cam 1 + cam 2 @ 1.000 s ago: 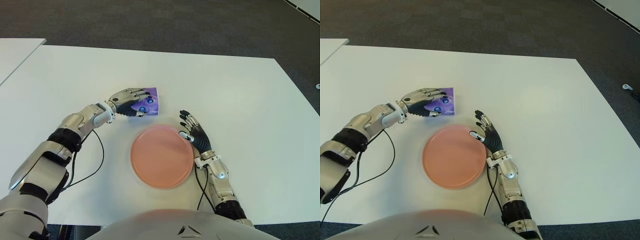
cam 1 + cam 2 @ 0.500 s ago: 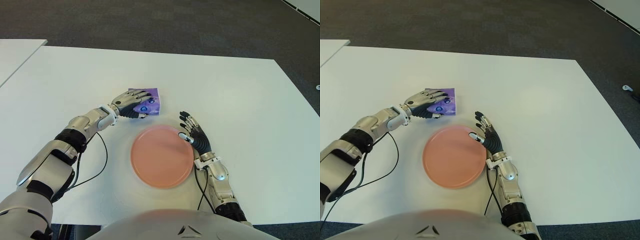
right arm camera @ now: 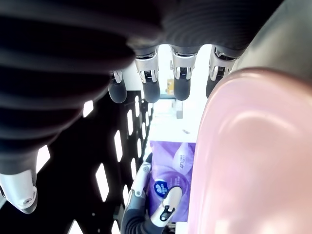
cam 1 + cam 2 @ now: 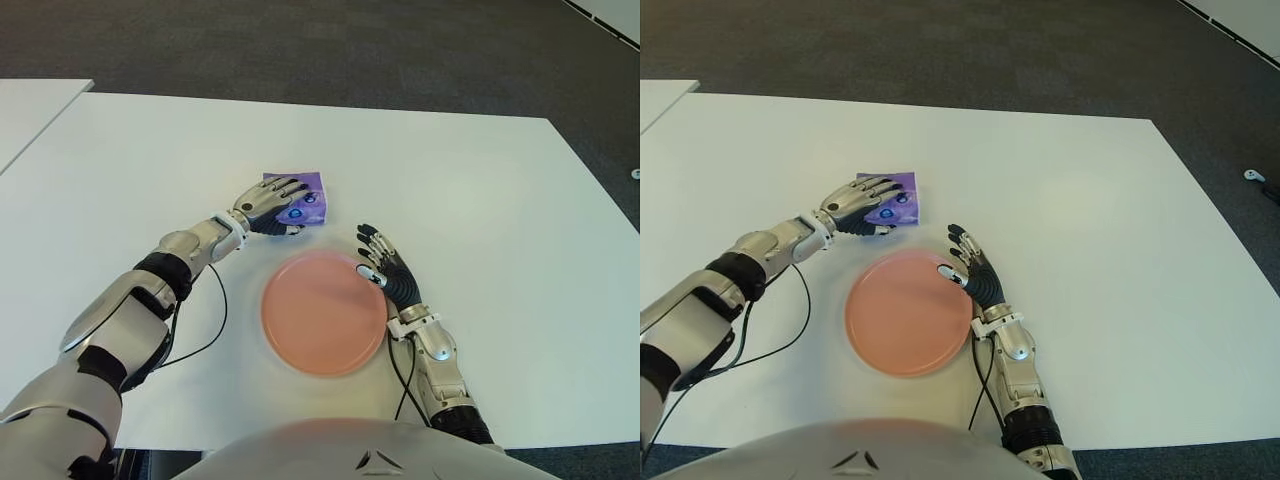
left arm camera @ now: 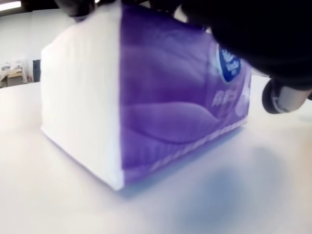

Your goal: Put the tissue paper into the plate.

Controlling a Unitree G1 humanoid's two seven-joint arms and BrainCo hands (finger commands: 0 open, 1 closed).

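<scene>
— So, where does the purple plastic-wrapped tissue pack (image 4: 301, 201) lie?

— On the white table (image 4: 480, 190), just beyond the far-left rim of the round pink plate (image 4: 324, 313), not in it. My left hand (image 4: 268, 205) covers its near side, fingers (image 4: 287, 187) open over the top, thumb low against the side. Its long axis appears to run away from my wrist.

— Nearer hand?

— The left. My right hand (image 4: 388, 269) shows at the plate's right rim, fingers spread, holding nothing.

— Change over the last second?

— The pack sits slightly farther right and away; my left forearm has extended.
</scene>
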